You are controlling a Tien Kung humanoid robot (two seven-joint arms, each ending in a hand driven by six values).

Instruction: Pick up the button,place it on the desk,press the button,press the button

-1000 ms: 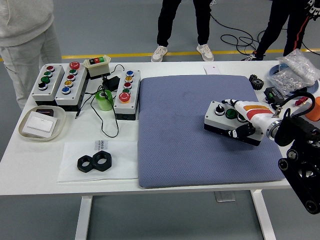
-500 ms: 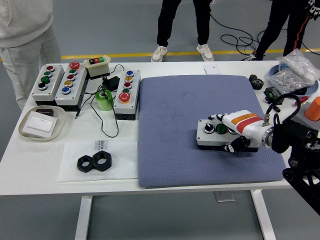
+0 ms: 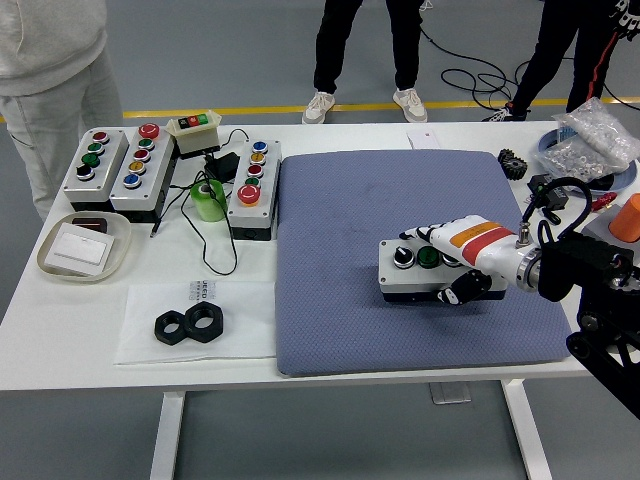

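Note:
A white button box (image 3: 412, 270) with a black knob and a green button on top, black at its base, lies on the blue-grey mat (image 3: 340, 220). My right hand (image 3: 455, 262) comes in from the right and is shut on the box: fingers over its top right end, thumb on its near side. The hand hides the box's right end. My left arm is out of view.
Several other button boxes (image 3: 120, 165) (image 3: 254, 185), a green tape roll (image 3: 209, 199), cables, a tray (image 3: 84, 245) and two black nuts (image 3: 189, 324) lie on the table's left. Gears, bagged parts (image 3: 590, 140) and an orange cup (image 3: 629, 215) are at the right. People stand behind the table.
My right hand has carried the button box leftward and slightly nearer over the mat, from its right part toward the middle, keeping hold of it.

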